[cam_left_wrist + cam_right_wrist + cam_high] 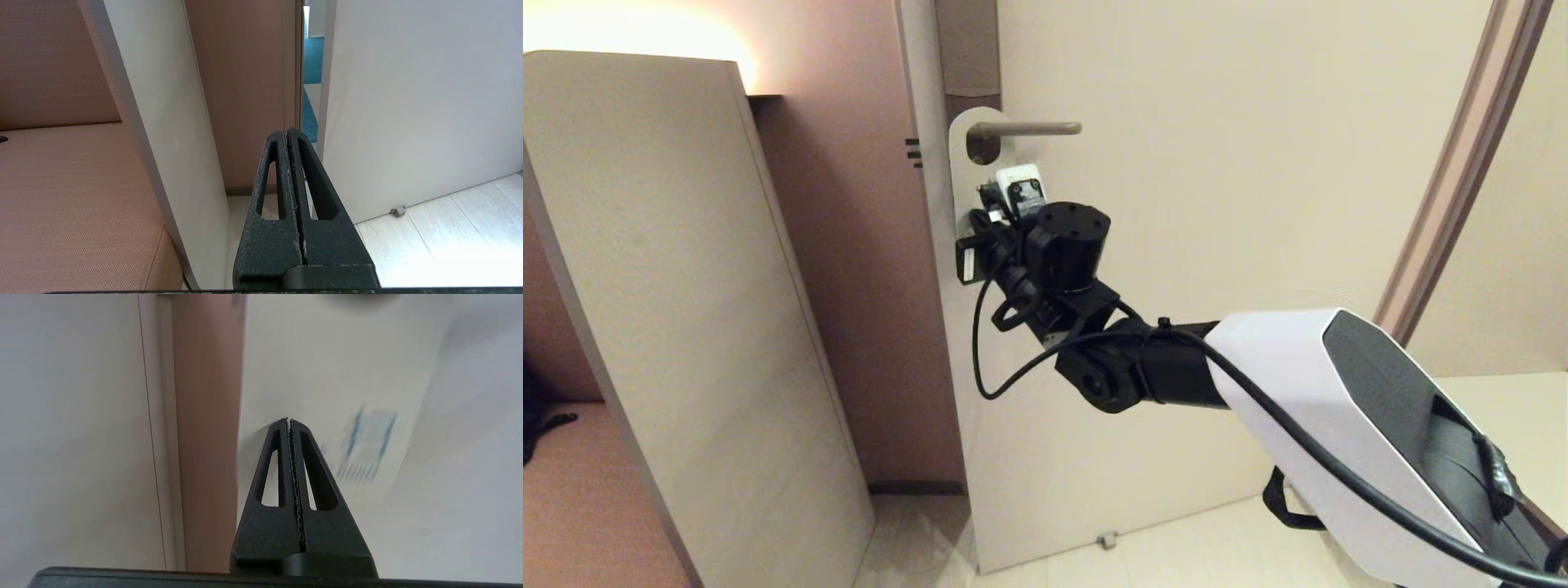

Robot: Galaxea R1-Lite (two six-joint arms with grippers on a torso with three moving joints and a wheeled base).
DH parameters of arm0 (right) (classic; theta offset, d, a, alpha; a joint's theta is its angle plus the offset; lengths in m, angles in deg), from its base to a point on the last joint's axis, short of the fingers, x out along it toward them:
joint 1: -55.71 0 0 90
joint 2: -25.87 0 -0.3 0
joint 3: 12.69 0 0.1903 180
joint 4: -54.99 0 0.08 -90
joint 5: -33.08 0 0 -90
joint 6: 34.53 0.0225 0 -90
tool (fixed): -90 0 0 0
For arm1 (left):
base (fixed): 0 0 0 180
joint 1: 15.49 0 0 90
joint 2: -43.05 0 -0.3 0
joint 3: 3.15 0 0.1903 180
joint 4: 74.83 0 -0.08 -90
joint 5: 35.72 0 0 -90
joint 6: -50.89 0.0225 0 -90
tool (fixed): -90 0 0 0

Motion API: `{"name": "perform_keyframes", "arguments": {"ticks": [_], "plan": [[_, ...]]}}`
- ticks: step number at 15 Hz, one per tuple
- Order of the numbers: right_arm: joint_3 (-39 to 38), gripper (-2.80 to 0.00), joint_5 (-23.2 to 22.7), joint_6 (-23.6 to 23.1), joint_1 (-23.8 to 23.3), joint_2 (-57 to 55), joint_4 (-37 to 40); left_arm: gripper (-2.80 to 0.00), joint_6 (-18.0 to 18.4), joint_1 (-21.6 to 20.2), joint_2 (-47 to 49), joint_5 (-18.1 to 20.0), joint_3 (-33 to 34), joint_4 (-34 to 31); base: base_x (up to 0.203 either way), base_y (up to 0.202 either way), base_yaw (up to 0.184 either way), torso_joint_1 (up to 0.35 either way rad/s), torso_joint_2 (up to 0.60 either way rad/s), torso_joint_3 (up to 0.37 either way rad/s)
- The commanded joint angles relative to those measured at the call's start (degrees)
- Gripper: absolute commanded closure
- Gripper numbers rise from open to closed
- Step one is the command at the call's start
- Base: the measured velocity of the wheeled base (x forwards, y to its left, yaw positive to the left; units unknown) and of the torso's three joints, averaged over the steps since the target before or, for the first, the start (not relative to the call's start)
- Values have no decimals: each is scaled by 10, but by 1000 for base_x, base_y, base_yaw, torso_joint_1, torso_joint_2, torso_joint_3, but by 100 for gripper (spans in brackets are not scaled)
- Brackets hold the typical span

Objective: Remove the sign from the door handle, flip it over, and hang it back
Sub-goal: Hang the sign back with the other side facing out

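Note:
A pale door-hanger sign (pixel 965 173) hangs on the door handle (pixel 1033 128), its round top looped over the handle's base. My right arm reaches across to it. My right gripper (pixel 977 224) is mostly hidden behind its own wrist in the head view. In the right wrist view the right gripper (pixel 289 421) is shut with nothing between the fingers. Its tip is right at the sign's face (pixel 327 375), beside a blurred blue print (pixel 367 447). My left gripper (pixel 286 132) is shut and empty, held low, facing the gap beside the door.
The cream door (pixel 1241 180) stands ajar with a stop (pixel 397 211) at its foot. A tall beige panel (pixel 686 327) stands to its left before a brown wall (pixel 849 286). An orange-brown seat (pixel 73 196) lies further left.

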Motion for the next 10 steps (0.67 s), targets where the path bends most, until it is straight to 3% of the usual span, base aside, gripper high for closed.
{"name": "perform_keyframes", "arguments": {"ticks": [1,10], "plan": [[0,0,1,1,-1,31,-3,0,0,0,1,0,0,0,0,0,0,0,0,0],[0,0,1,1,11,67,-4,0,0,0,1,0,0,0,0,0,0,0,0,0]]}}
